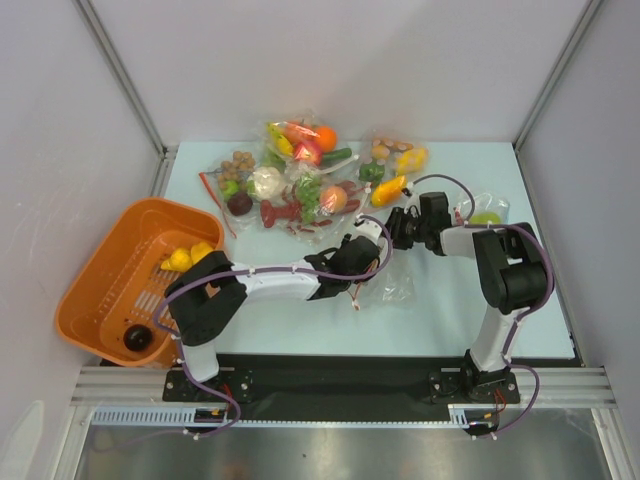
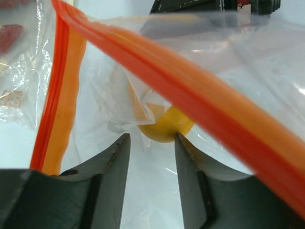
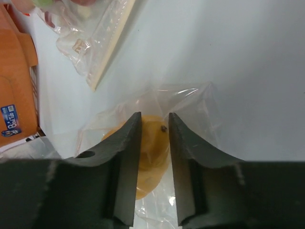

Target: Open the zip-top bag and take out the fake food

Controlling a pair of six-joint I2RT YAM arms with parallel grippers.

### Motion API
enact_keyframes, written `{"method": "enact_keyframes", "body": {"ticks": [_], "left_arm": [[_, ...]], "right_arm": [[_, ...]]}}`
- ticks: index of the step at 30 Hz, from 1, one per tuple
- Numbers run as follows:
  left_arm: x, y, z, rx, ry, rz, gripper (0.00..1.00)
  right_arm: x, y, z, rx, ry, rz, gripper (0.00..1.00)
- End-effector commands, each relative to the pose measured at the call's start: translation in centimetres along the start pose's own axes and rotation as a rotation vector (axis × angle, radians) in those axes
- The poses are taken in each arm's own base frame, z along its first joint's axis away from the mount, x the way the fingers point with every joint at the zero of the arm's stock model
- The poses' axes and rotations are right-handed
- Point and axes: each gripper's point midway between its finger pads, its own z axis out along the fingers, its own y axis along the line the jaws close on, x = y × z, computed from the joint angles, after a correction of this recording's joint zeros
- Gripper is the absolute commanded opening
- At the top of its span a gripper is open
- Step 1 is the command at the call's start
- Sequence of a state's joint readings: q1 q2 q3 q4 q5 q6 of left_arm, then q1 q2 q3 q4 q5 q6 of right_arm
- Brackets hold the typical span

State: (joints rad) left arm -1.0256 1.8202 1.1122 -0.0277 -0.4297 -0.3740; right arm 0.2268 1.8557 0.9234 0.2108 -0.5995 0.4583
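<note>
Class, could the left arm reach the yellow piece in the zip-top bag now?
Probably yes: the zip-top bag gapes open, and the yellow piece lies beyond the open jaws of the left gripper.

Yellow fake food (image 2: 164, 131) inside zip-top bag (image 2: 209, 102)

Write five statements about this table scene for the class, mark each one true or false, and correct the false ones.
1. An orange basket sits at the left of the overhead view. True.
2. The basket is empty. False: a dark purple ball and yellow pieces lie in it.
3. The bag has a blue zip strip. False: the strip is orange-red.
4. A yellow piece shows through the bag's plastic just beyond the left tool. True.
5. The left tool's fingers are pressed together. False: a gap shows between them.
</note>
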Motion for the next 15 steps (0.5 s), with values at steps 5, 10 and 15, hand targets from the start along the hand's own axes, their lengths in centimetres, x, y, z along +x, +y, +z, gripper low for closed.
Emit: {"method": "enact_keyframes", "body": {"ticks": [5,10,15], "left_arm": [[-1.7,-0.3,0.3,0.052,-0.054,-0.034,0.57],[-1.8,-1.2,-0.1,0.118,-0.079,-0.057,0.63],[-2.5,-2.1,0.5,0.14,-0.095,-0.065,0.67]], "right_arm": [[1.6,-1.0,0.0,0.034,0.018,-0.011,0.19],[1.6,-1.0,-0.1,0.033,0.02,-0.01,0.15],[2.0,-0.8,-0.2,0.031,0.025,-0.011,0.11]]}}
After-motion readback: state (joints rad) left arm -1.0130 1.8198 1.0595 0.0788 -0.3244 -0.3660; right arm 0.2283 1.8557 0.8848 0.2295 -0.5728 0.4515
